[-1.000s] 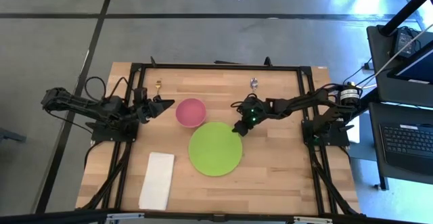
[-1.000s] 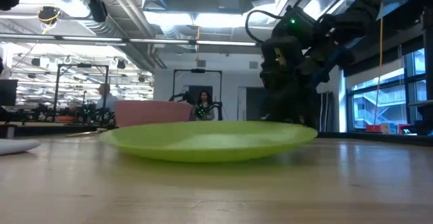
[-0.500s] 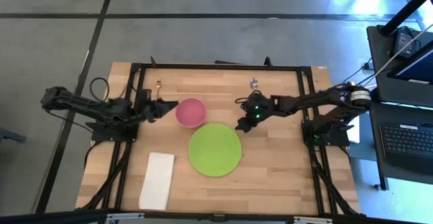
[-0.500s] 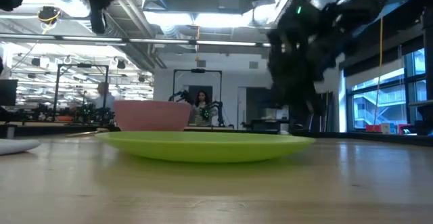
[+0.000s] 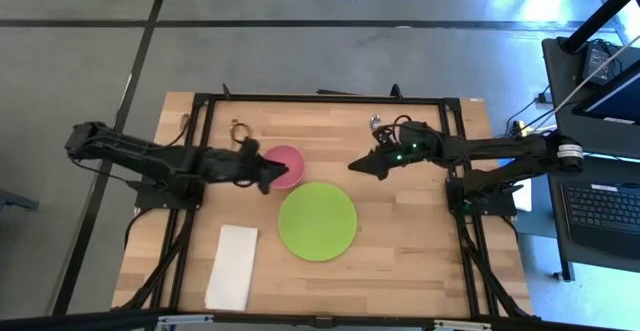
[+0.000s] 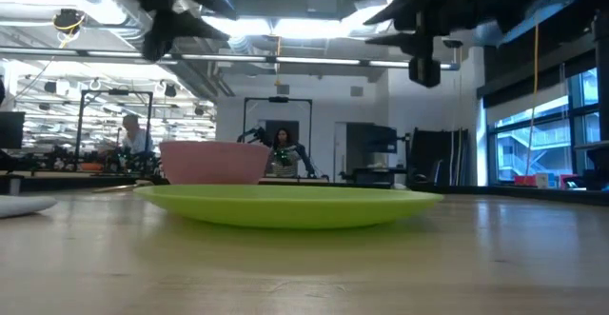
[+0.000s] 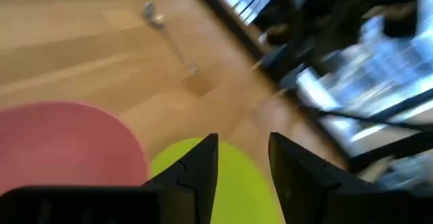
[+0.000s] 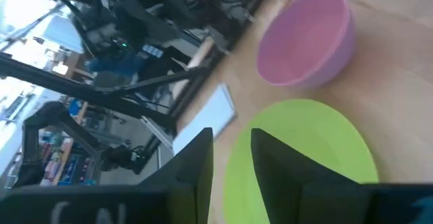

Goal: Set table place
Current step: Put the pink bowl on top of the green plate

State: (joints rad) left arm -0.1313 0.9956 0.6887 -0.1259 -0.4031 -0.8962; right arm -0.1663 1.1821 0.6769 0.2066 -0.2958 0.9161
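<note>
The lime-green plate [image 5: 317, 221] lies flat on the wooden table [image 5: 400, 241], and the pink bowl [image 5: 291, 158] stands just beyond its far left rim. My left gripper [image 5: 274, 174] hovers open over the bowl's near left side; its wrist view shows the gripper [image 7: 243, 158] above the bowl [image 7: 67, 143] and plate [image 7: 233, 183]. My right gripper [image 5: 353, 165] hangs open and empty above the table, beyond the plate's far right rim; its wrist view shows the gripper [image 8: 232, 158] above the plate [image 8: 304, 143]. The silver spoon [image 7: 154, 15] lies near the far edge. The gold-tipped utensil [image 5: 237, 127] lies at the far left.
A white folded napkin [image 5: 232, 267] lies near the front left of the table and also shows in the right wrist view [image 8: 206, 119]. Bare wood lies to the right of the plate. People and equipment show in the room behind the table [image 6: 285, 148].
My right gripper has left the plate's far right rim, risen, and drawn back toward the far right. The plate, tipped up a second ago, now lies flat. My left gripper has moved toward the table's right, from beside the bowl to above its near left side.
</note>
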